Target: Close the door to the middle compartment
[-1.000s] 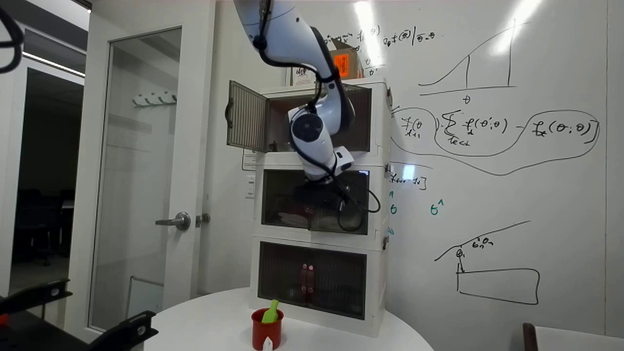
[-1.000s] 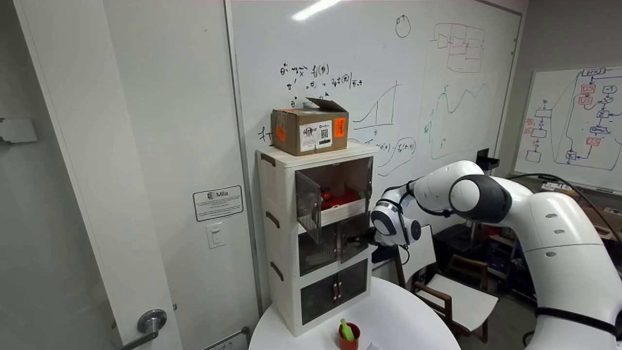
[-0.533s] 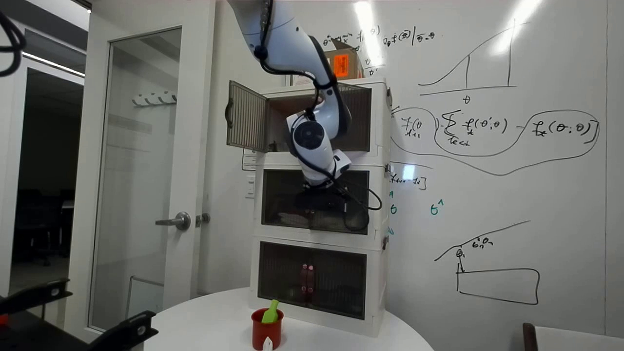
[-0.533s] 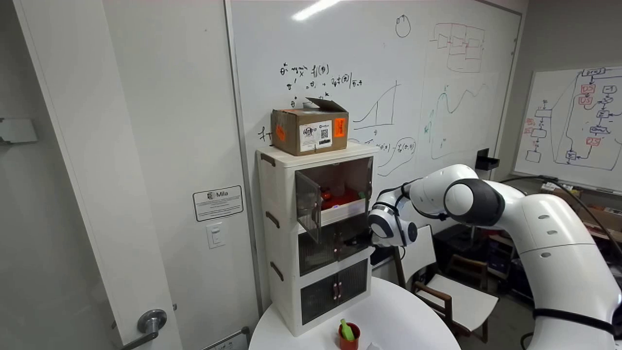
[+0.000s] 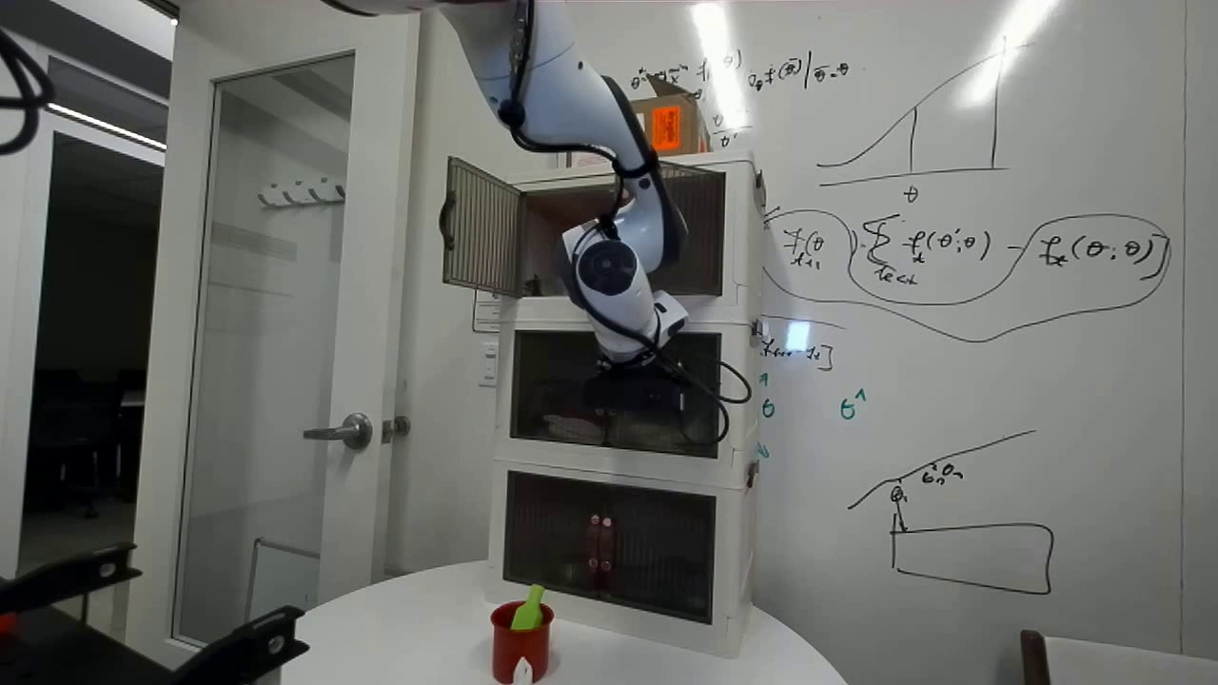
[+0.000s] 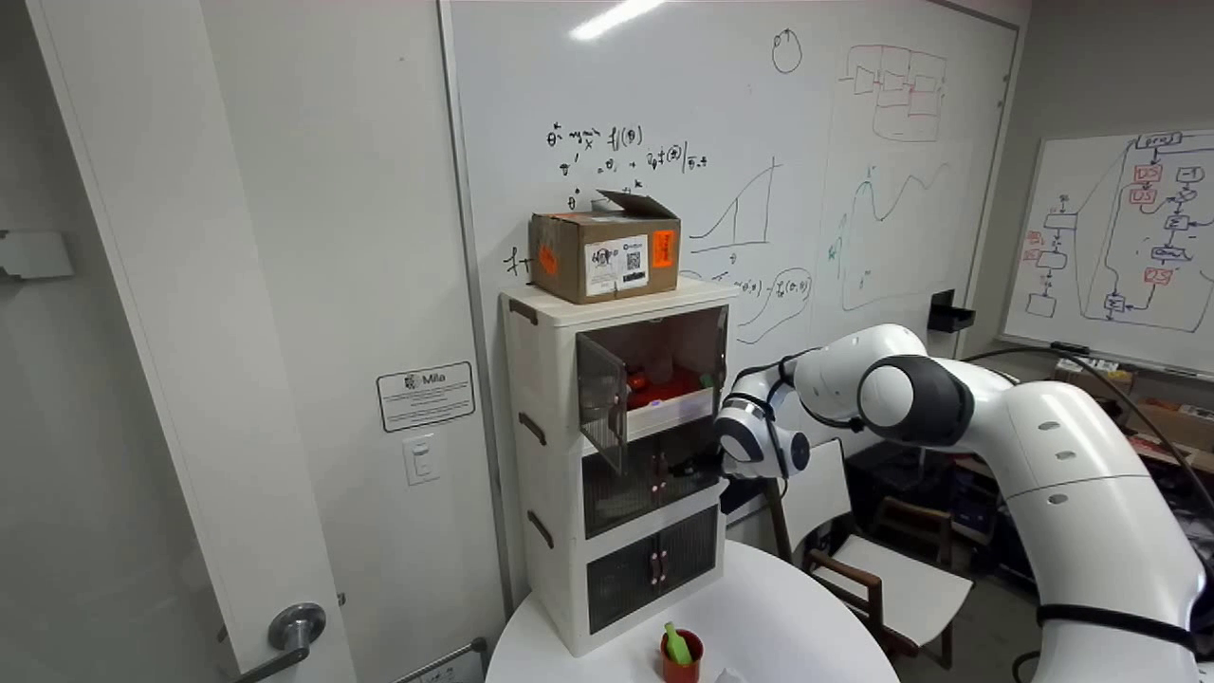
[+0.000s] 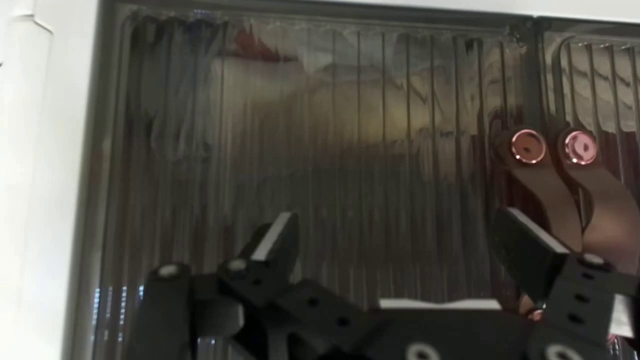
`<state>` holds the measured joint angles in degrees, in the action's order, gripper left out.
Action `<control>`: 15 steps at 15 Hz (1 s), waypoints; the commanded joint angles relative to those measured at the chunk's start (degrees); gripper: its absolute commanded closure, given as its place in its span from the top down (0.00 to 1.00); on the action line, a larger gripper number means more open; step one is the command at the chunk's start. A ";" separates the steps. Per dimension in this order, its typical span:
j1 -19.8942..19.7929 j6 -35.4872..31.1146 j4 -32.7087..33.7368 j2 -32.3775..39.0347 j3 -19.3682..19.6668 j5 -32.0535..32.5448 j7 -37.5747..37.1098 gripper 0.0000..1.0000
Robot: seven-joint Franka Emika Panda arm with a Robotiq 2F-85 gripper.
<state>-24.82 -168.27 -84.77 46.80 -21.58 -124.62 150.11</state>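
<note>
End effector (image 7: 405, 235) spread wide, nothing held; contact cannot be told. Middle compartment (image 5: 552, 381) placed straight ahead of it; ribbed smoked door leaf (image 7: 325, 170) seen about flush, latching not discernible. Push home is best made square-on, just beside the curved handles (image 7: 560, 200), which must not be snagged. Compartment's front turned towards the end effector; long axis level, crosswise to its reach.

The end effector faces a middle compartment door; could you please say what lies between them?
Only the two door handles, partly behind the end effector, show there in the wrist view.
</note>
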 commanded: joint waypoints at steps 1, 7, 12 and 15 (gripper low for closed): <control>-0.61 0.39 -0.67 -0.70 -0.51 0.98 -0.75 1.00; -6.25 -5.03 -15.36 -8.44 -3.90 8.24 -6.50 1.00; -14.90 -21.61 -31.40 -15.90 -15.59 15.67 -15.65 1.00; -22.20 -35.83 -37.79 -18.30 -28.44 8.07 -11.83 1.00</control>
<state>-40.36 -193.95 -114.60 33.25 -39.34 -111.64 136.90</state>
